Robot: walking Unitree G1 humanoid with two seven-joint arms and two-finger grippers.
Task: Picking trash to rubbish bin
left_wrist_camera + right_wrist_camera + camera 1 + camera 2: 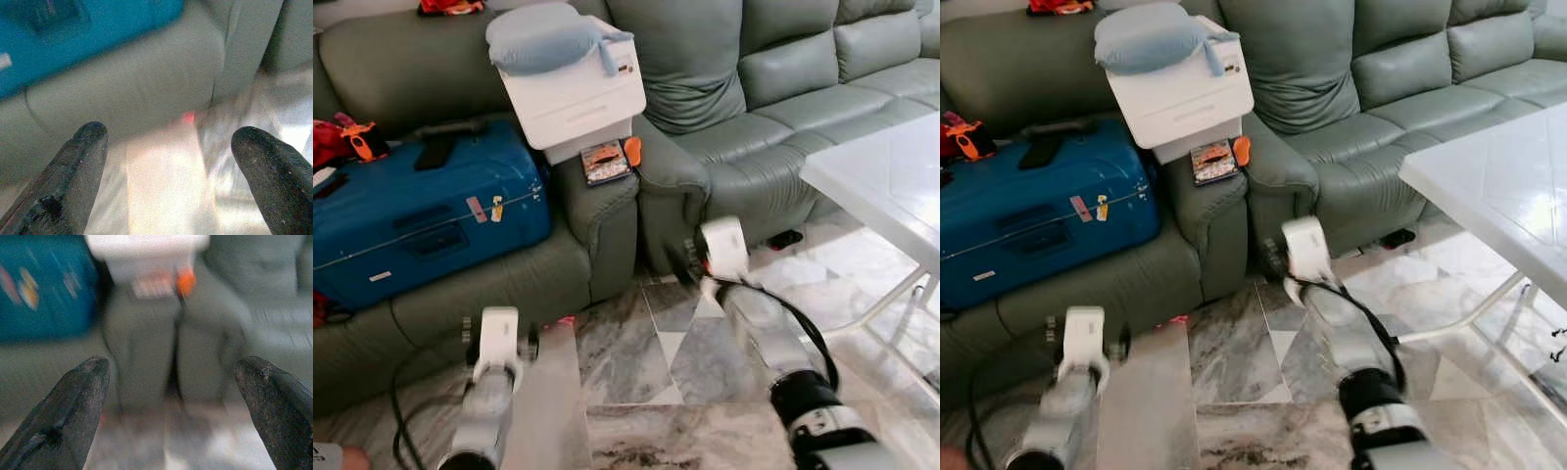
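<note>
A small red scrap lies on the marble floor against the foot of the green sofa; in the left wrist view the red scrap sits ahead of the fingers. My left gripper is open and empty, held well above the floor, still far from the scrap. The left arm reaches forward at the lower left. My right gripper is also open and empty, facing the gap between two sofa sections. The right arm stretches towards the sofa armrest.
A blue suitcase lies on the sofa seat. A white box with a blue cushion stands on the armrest, beside a small packet and an orange object. A white table stands at right. Black cable trails at lower left.
</note>
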